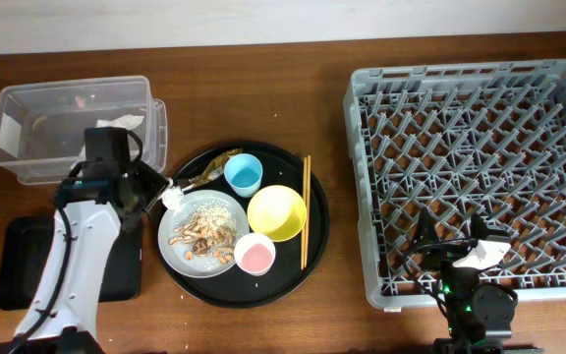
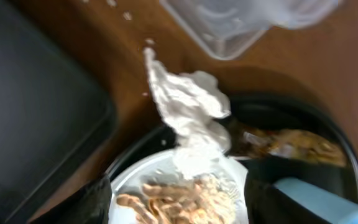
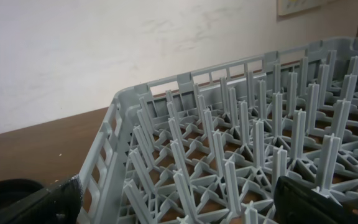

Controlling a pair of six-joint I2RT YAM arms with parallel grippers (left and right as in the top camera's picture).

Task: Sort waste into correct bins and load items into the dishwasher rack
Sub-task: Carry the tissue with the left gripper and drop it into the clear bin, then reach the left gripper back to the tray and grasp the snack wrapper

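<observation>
The left gripper (image 1: 162,192) has its fingers spread wide, pinching nothing; the crumpled white paper napkin (image 2: 191,118) lies between and just ahead of them, on the rim of the pale grey round plate (image 1: 168,244) of tan-brown food scraps (image 1: 204,231). The right gripper (image 3: 179,208), also spread, hangs over the large grey plastic dishwasher rack (image 1: 470,147)

There are two small cups: one light-blue cup (image 1: 244,174) at mid frame and one pink cup (image 1: 254,255) below it. There is one yellow bowl (image 1: 277,212), one grey plate (image 1: 190,267), and one pair of chopsticks (image 1: 305,211), two sticks. There are two white napkins (image 1: 174,197) and one heap of food scraps (image 1: 204,231), its bits too many to count. There is also one round black tray (image 1: 293,280), one clear box (image 1: 72,128) at upper left, one shallow black tray (image 1: 18,261) at lower left, and one dishwasher rack (image 1: 475,177) at right.
</observation>
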